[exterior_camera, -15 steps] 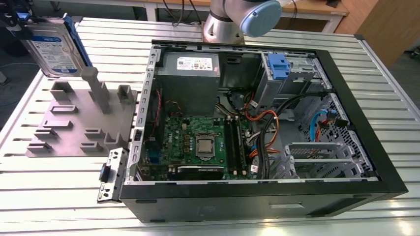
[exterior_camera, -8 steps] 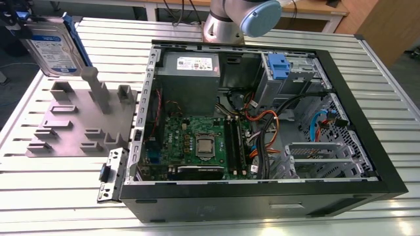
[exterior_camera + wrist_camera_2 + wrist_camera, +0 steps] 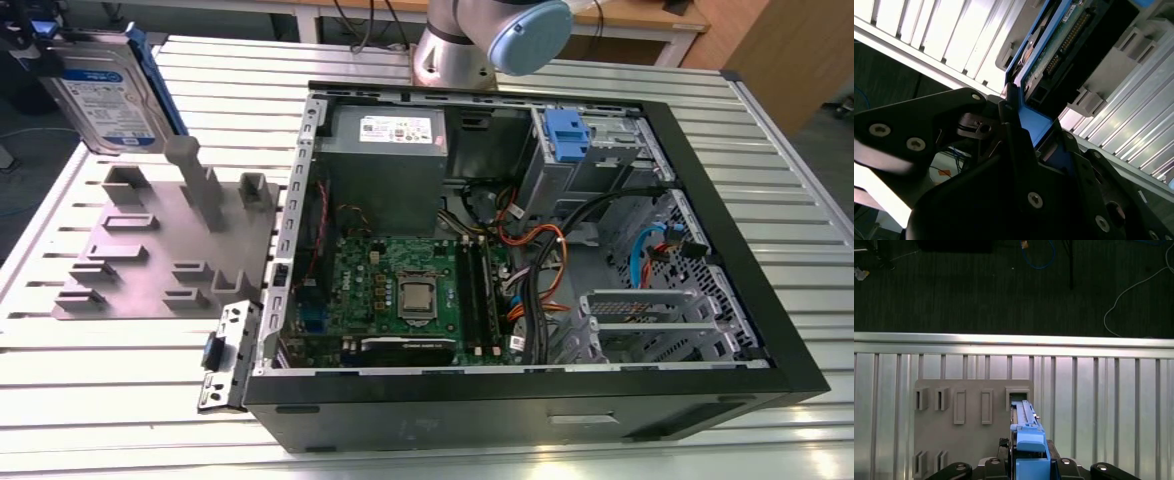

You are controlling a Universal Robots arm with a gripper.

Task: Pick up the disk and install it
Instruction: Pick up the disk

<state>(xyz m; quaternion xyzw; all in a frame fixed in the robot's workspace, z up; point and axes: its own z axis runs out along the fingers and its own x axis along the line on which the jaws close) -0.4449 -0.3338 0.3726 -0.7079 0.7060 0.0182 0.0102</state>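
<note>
One disk (image 3: 104, 92), upright, label toward the exterior view, near the counter's (image 3: 107, 420) far corner on the exterior view's left. Holding it: my jaws are clamped on the blue rail (image 3: 1029, 442) at its top end. In the second wrist view they press on that rail (image 3: 1036, 127) from both sides, and the disk's circuit board (image 3: 1066, 42) runs away from them.

Lower end of the disk lines up with a slot (image 3: 1018, 394) at the far edge of the gray fixture (image 3: 147, 265). Cannot tell if it sits in the slot or just above it. Fixture lies flat on the counter, just beside the case (image 3: 441, 420), on the exterior view's left of it.

Case is open, on its side, covering the counter's middle and the exterior view's right. Inside:
- motherboard (image 3: 400, 290) on the fixture side
- power supply (image 3: 384, 135) at the far wall
- drive cage (image 3: 607, 165) toward the far corner on the exterior view's right, with a small blue latch (image 3: 566, 135) on it
- cables (image 3: 534, 260) between board and cage

Disk is well apart from the cage. Arm base (image 3: 461, 50) stands at the counter's far edge behind the case. First wrist view shows dark floor (image 3: 979, 290) beyond the counter's edge.
</note>
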